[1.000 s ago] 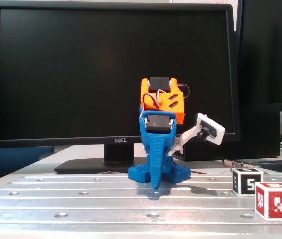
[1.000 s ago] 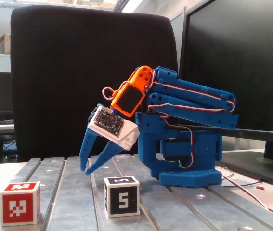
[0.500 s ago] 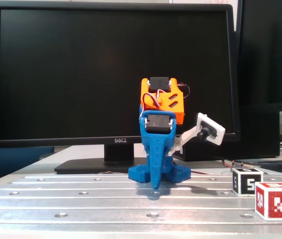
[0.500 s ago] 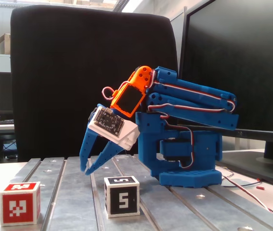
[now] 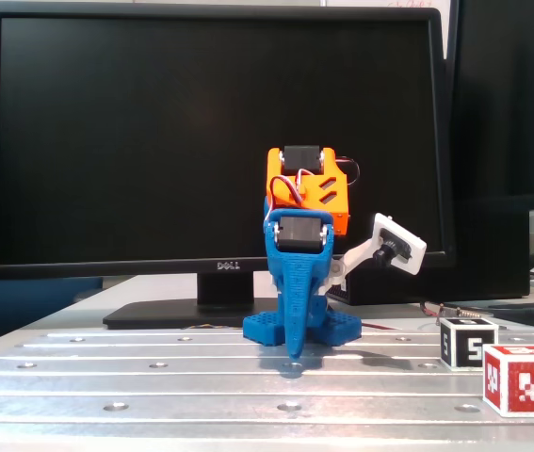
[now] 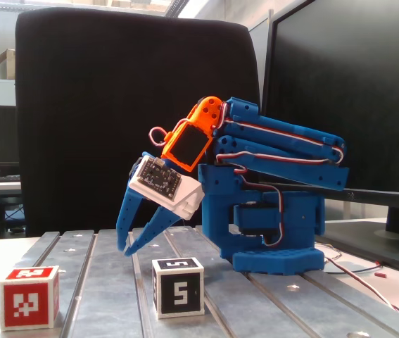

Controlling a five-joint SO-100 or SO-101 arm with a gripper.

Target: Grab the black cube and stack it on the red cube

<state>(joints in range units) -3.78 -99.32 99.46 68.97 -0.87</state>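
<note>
The black cube [image 6: 178, 287] sits on the ribbed metal table [image 6: 108, 282], near the front edge, with the red cube [image 6: 29, 297] well apart to its left in a fixed view; bare metal lies open between them and around both. In a fixed view from the front, the black cube [image 5: 466, 344] is at the far right and the red cube [image 5: 523, 379] stands just beside it, nearer the camera and overlapping its lower right corner, close to the right edge of the table [image 5: 153, 377]. The folded blue plastic arm [image 6: 269, 204] holds its gripper [image 6: 127, 250] pointing down, just above the table, behind and to the left of the black cube, touching neither cube. The side-on fixed view shows the two blue fingers [image 6: 126, 218] spread a little higher up and meeting at the tips, gripping nothing; the front view shows the gripper [image 5: 294, 353] only as one narrow blue wedge. A white camera [image 5: 396, 243] juts from the wrist. A dark monitor [image 5: 210, 132] fills the background in front; a black chair back [image 6: 115, 105] stands behind the arm.
</note>
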